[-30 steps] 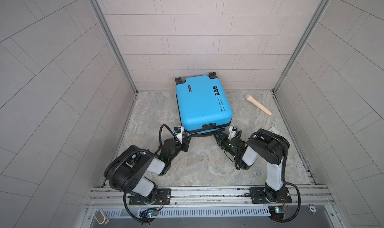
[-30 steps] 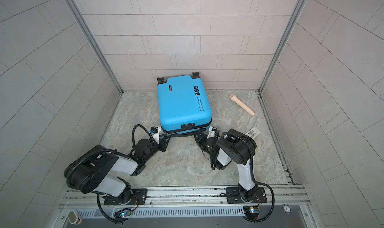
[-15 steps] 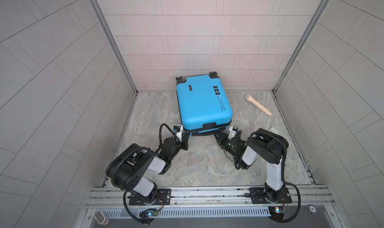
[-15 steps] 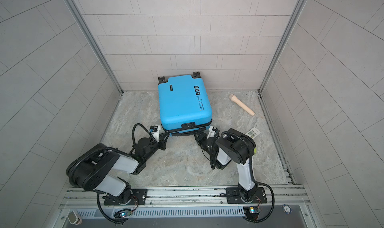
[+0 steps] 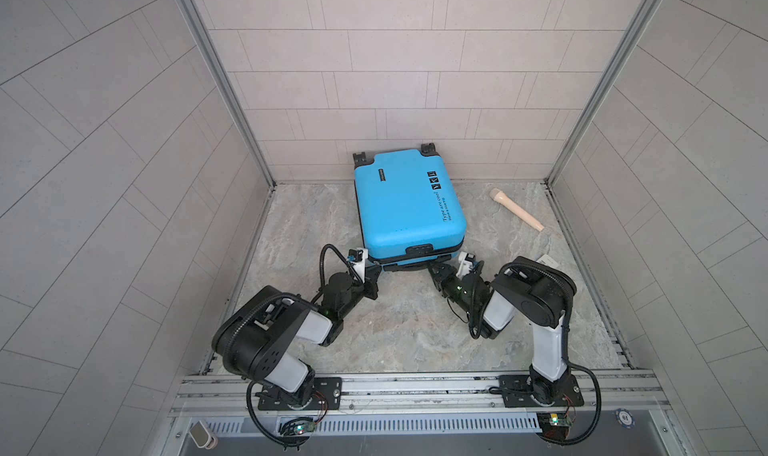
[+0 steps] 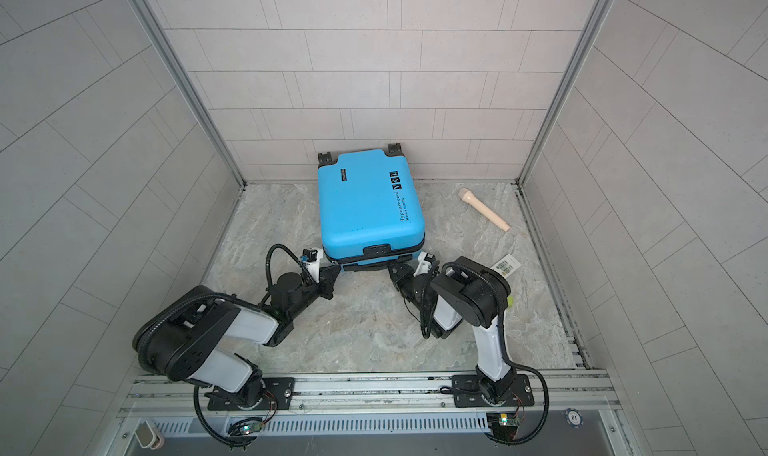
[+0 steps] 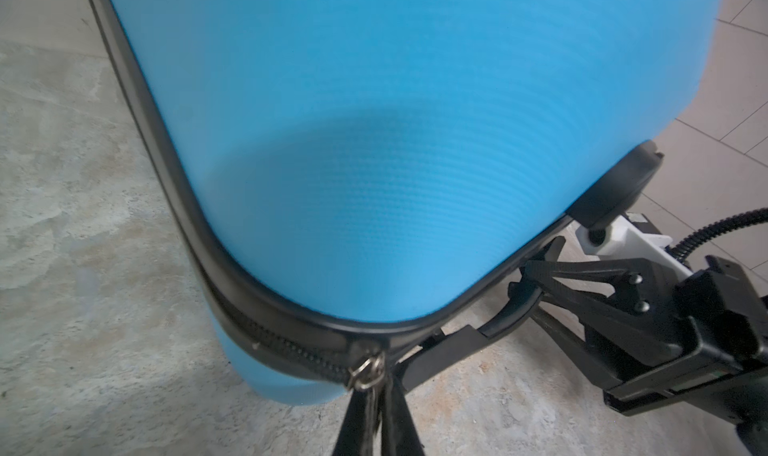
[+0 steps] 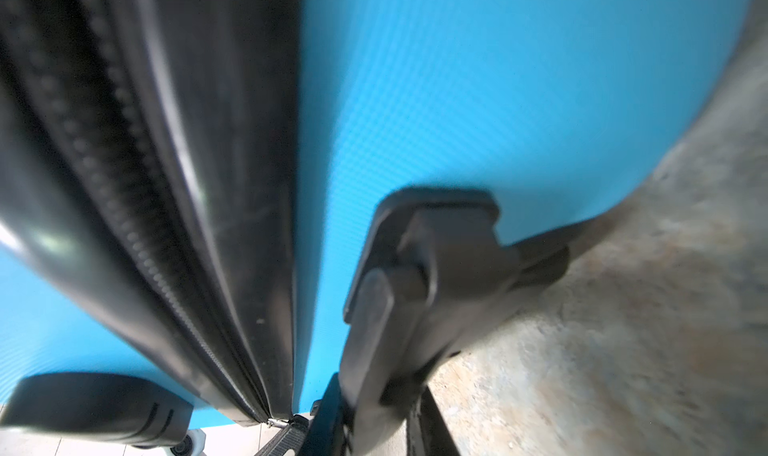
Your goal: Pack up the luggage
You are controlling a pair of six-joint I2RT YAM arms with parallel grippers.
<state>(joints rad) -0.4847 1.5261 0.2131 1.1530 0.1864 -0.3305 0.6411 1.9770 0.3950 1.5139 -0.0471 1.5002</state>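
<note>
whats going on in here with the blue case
Two robot arms are working on the luggage, which lies flat with its lid down on the floor. The left gripper is pinched shut on the zipper pull at its near corner, while the right gripper clamps the carry handle on its near end. A beige stick lies loose off to the right.

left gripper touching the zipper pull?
Touching. Left wrist view: left gripper shut on the metal zipper pull at the luggage corner.
</note>
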